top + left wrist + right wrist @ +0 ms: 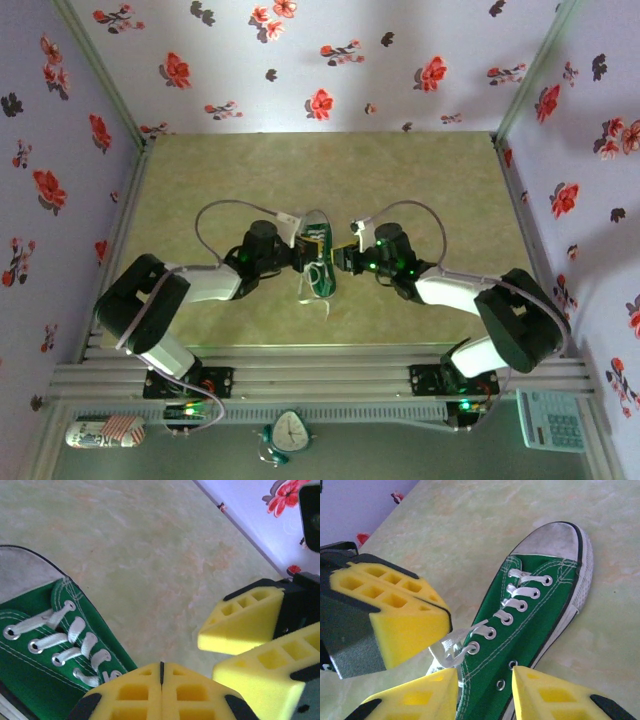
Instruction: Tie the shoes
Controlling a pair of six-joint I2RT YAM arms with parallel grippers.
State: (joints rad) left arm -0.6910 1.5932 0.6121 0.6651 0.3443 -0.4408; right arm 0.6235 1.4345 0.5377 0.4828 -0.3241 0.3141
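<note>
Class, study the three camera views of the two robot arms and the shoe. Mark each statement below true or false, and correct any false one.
1. The sneaker is green with white laces. True.
2. The jaws of the left gripper stand wide open. False: they are shut, pad against pad.
3. The laces are tied in a neat bow. False: they are untied, with the ends lying loose beside the sneaker.
4. The jaws of the right gripper stand apart. True.
5. The sneaker lies tipped over on its side. False: it rests on its sole, laces facing up.
</note>
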